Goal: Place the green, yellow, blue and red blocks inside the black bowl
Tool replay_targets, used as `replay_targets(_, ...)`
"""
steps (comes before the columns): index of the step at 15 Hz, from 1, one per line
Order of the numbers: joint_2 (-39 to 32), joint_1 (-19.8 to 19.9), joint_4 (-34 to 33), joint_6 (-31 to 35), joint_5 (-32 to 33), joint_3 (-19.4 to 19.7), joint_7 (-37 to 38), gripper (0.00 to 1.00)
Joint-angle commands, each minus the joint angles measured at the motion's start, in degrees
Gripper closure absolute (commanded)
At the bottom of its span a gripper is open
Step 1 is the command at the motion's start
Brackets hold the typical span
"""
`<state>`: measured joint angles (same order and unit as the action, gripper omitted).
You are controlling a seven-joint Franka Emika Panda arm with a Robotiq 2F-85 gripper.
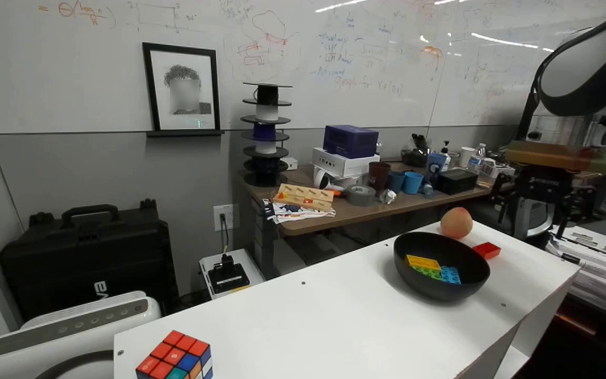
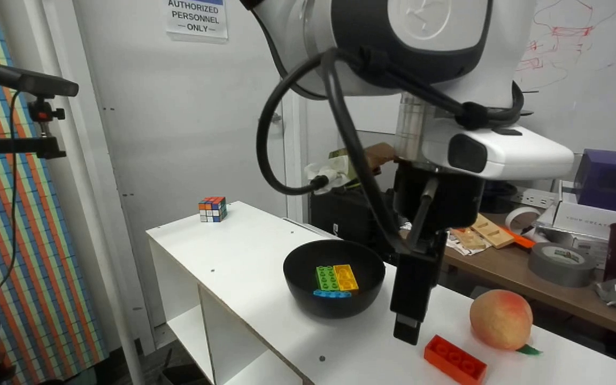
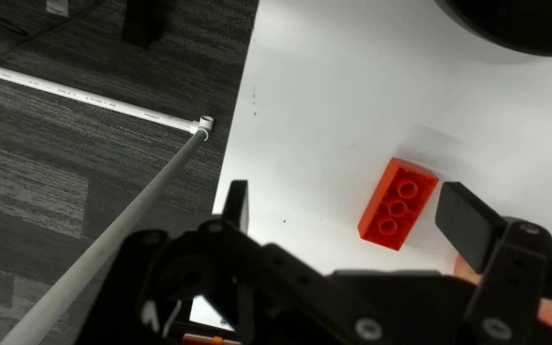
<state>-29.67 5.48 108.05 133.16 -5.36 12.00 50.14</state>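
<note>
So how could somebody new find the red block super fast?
On the white tabletop, find the black bowl. Near it, beside the round peach, lies the red block, hollow side up. Unlike the green block, yellow block and blue block, it sits outside the bowl.

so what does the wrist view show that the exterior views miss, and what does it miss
Only the wrist view: the white pipe running along the carpet, and the joint at its end.
Only the exterior views: the yellow block, green block and blue block inside the black bowl, and the Rubik's cube.
Shared: the open tool, the red block, the bowl, cut off by the wrist view's edge, and the peach, mostly hidden there.
</note>
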Motion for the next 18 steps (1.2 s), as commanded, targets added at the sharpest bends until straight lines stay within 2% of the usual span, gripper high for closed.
replay_targets(1, -4.2, -1.8, -6.2, 1.7, 0.0, 0.8, 6.0, 0.0)
replay_targets(8, -12.4, -2.0, -15.8, -0.4, 0.6, 0.9, 11.5, 0.0)
replay_targets(18, -18.0, -0.2, -19.0, -1.2, 0.3, 1.8, 10.9, 0.0)
